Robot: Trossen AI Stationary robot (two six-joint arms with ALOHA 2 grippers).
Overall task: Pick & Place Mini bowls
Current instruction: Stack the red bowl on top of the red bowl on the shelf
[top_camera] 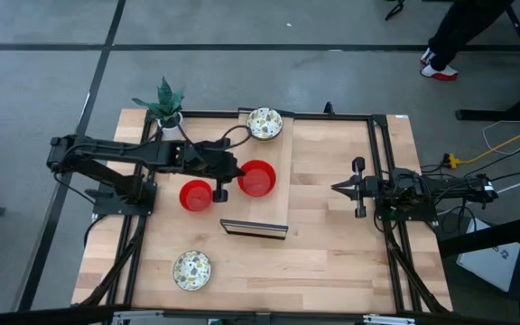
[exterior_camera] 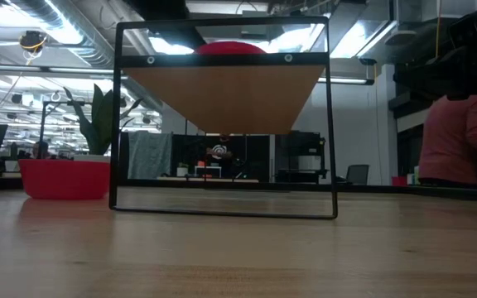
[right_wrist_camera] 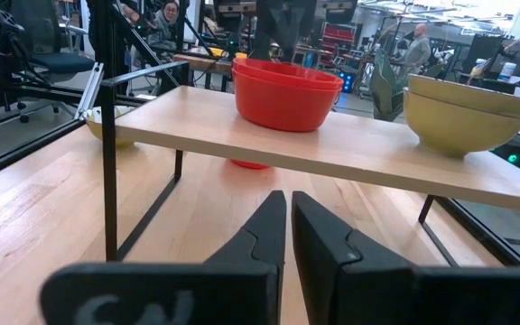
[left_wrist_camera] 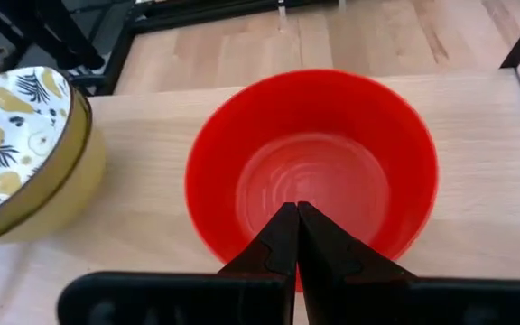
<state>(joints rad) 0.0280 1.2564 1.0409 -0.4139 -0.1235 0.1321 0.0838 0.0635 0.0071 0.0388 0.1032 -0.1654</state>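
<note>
The glossy red mini bowl [top_camera: 257,178] sits on the raised wooden shelf [top_camera: 275,203] at frame centre; in the right wrist view it looks like 2 nested. The left gripper [top_camera: 229,170], fingers pressed together and empty, hangs at its rim. Lifting carelessly could snag the rim and tip it off the shelf. Counted: 1 more red bowl [top_camera: 196,195] and 3 speckled cream bowls [top_camera: 264,123]. The right gripper [top_camera: 339,188] waits centre-right, closed, empty.
</note>
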